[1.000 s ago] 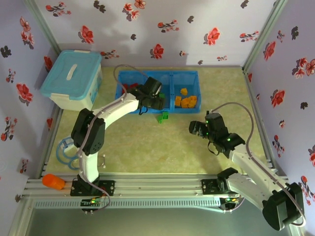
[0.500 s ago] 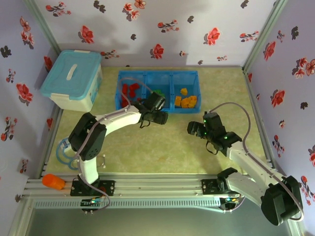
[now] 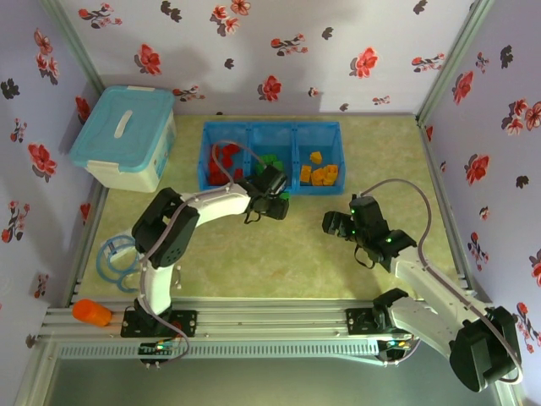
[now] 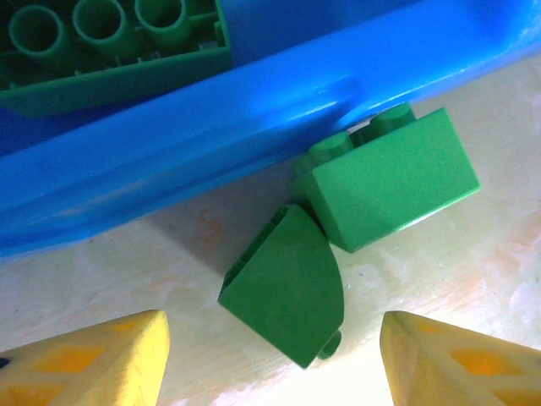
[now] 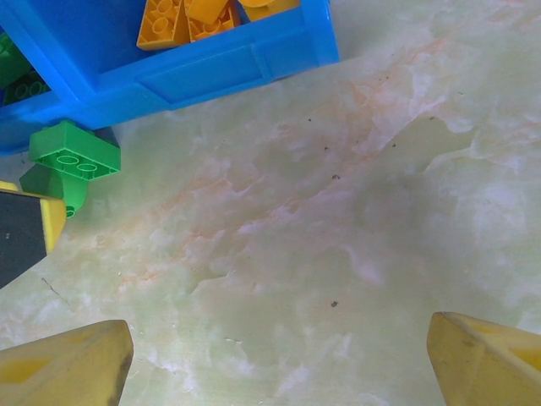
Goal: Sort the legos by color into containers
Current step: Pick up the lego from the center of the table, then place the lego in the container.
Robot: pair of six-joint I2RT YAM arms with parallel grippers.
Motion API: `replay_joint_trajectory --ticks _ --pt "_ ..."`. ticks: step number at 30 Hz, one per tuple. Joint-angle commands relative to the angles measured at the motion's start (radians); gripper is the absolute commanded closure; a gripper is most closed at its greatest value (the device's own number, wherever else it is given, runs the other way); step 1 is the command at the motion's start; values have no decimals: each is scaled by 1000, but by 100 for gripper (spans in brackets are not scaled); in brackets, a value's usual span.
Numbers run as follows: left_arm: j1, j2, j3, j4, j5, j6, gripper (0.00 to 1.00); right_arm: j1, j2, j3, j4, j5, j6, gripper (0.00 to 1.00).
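green legos (image 4: 385, 182) on the table (image 4: 473, 279), just outside the tray (image 4: 169, 169)'s near wall
left gripper (image 4: 270, 364) spread wide above them, touching neither; right gripper (image 5: 279, 355) also wide, empty, over table near the tray's right end

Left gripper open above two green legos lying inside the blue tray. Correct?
Not inside: the sloped green lego and the square green lego lie on the table just outside the blue tray, by its wall. The left wrist view shows it. The left gripper is open above them, as you said.
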Motion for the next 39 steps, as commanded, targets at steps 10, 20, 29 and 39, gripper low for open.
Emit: replay_joint_trajectory --ticks 10,20,29,39 --pt "-3 66 95 -29 7 16 54 6 -18 -18 3 18 23 10" --pt "-6 -54 12 -18 -15 10 69 6 -18 -28 11 17 31 10" --pt "14 -171 45 -46 -23 30 69 6 -33 -25 3 12 35 11" --pt "127 -33 347 -176 -15 84 71 8 -42 -8 -14 -3 41 11"
